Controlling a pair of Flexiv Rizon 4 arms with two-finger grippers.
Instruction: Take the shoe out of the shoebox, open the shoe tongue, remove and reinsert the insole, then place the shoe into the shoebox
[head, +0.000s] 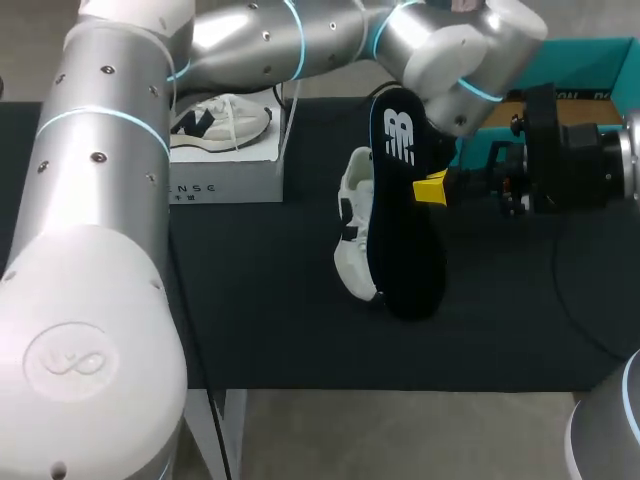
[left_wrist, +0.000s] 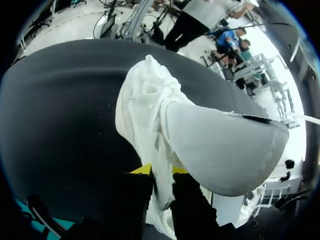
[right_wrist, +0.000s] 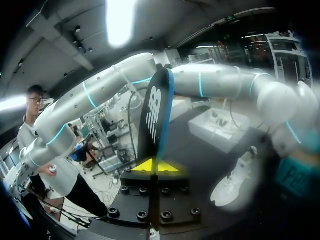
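A white shoe (head: 355, 235) lies on the black table. In the left wrist view its fabric (left_wrist: 150, 115) runs down between the yellow tips of my left gripper (left_wrist: 160, 170), which pinch a strip of the upper. My left arm (head: 300, 40) reaches across from the left, and its wrist is above the shoe. My right gripper (head: 432, 188) is shut on the black insole (head: 405, 200), held upright on edge just right of the shoe. The right wrist view shows the insole (right_wrist: 156, 110) rising from between the tips of that gripper (right_wrist: 159, 166). Its blue side (left_wrist: 225, 150) faces the left wrist.
A white shoebox (head: 225, 175) at the back left holds another white shoe (head: 220, 122). A teal box (head: 590, 60) stands at the back right behind my right arm. The black table (head: 270, 320) stretches in front of the shoe.
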